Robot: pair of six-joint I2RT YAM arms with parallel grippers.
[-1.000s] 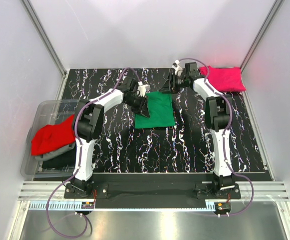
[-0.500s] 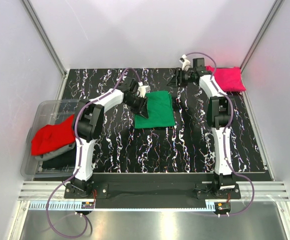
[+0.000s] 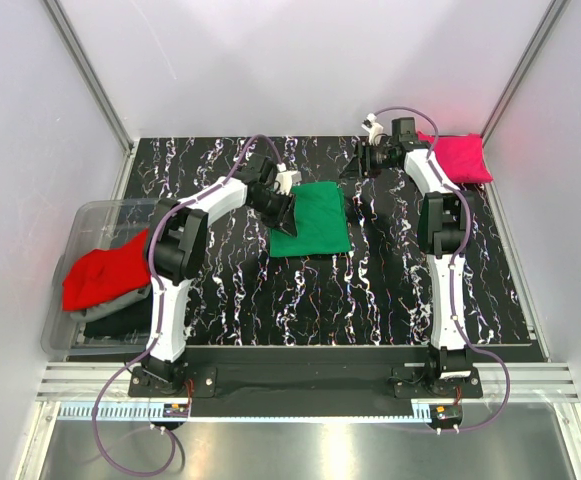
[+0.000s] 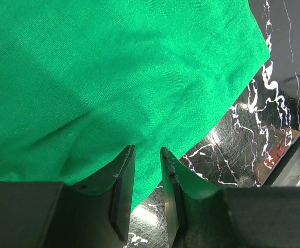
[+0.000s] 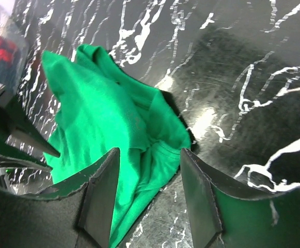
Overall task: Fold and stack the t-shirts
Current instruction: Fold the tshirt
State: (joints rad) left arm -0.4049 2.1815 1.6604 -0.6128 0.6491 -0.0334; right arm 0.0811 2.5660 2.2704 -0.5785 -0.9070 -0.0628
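You had a black tabletop [image 3: 300, 290] veined with white marbling, glossy enough to throw back glare in the wrist views. A clear plastic bin [image 3: 105, 207] sat at its left edge, partly off the marbled surface. Plain pale walls [image 3: 300, 60] closed in three sides, with aluminium posts [image 3: 87, 75] at the back corners. An aluminium rail [image 3: 300, 383] ran along the near edge, with a brushed steel surface [image 3: 300, 445] below it.
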